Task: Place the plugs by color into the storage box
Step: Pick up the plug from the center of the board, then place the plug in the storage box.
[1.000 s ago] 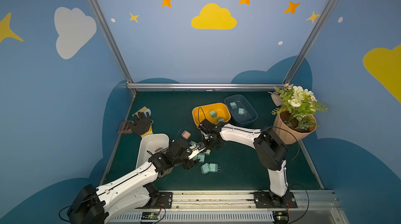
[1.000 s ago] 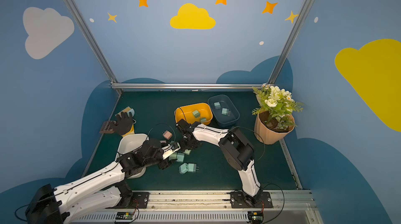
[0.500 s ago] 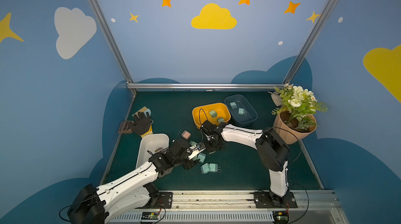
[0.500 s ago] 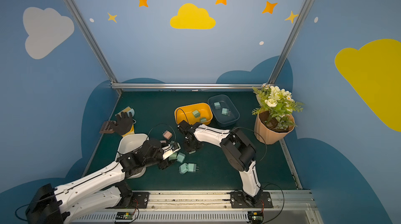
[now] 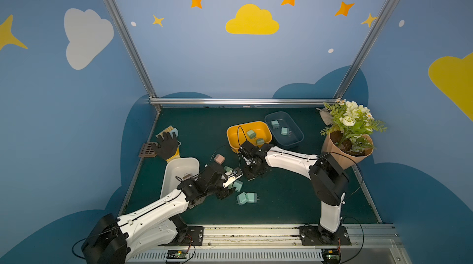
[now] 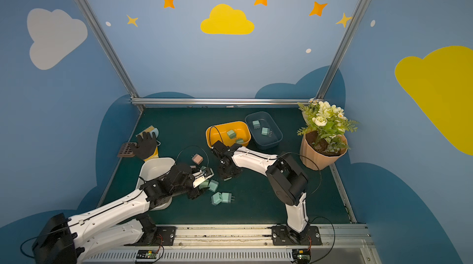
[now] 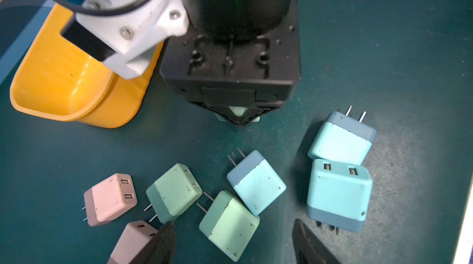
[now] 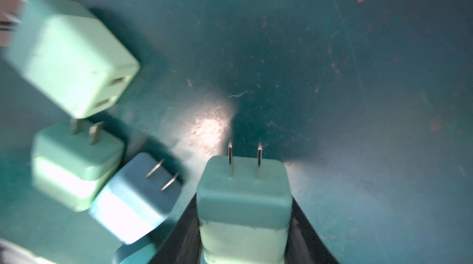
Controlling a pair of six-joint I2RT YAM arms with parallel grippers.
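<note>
With right gripper (image 8: pixel 243 224) pinching the green plug (image 8: pixel 243 191) and left gripper (image 7: pixel 231 227) wide apart and empty, lift straight up, then let go over the yellow box (image 5: pixel 263 128) close by.

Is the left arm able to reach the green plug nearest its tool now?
Probably yes: the left tool is open, and the green plug lies uncovered between its fingers.

Green mat (image 5: pixel 281 198): plugs (image 5: pixel 247 198) loose ctr-front; yellow bin (image 5: pixel 256 123), blue bin (image 5: pixel 294 140) toward back; white bin (image 5: pixel 184 165), glove (image 5: pixel 167 145) left edge; pot (image 5: pixel 340 157) right.
</note>
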